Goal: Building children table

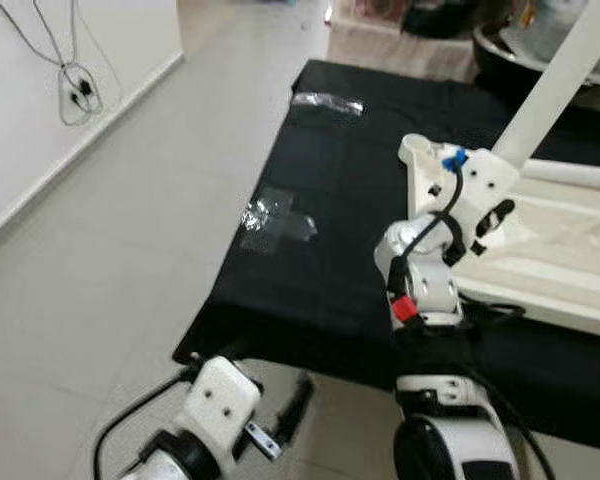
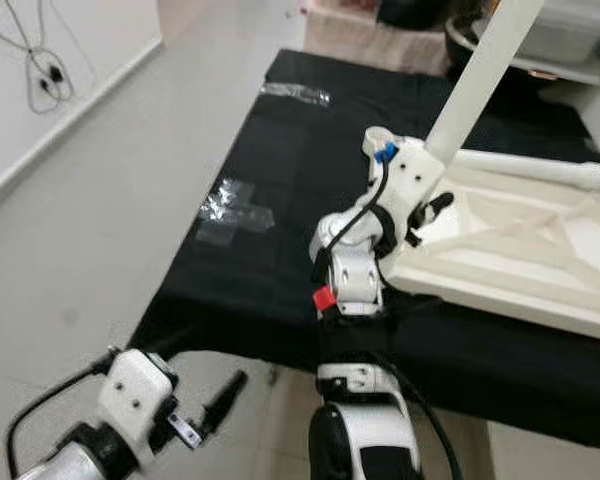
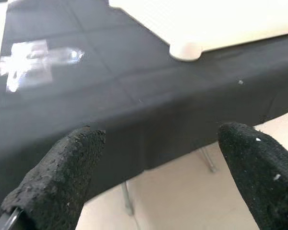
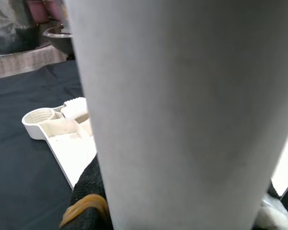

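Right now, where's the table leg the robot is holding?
In the head views the leg rises at a slant on the right, held by the right gripper over the upturned tabletop on the black cloth.

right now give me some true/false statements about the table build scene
1. The white table top lies upside down on the black cloth. True.
2. The right tool grips a white table leg. True; the leg fills its wrist view.
3. The left tool holds a second leg. False; it hangs open just past the cloth edge, holding nothing.
4. The cloth is red. False; it is black.
5. Clear tape patches sit on the cloth. True.
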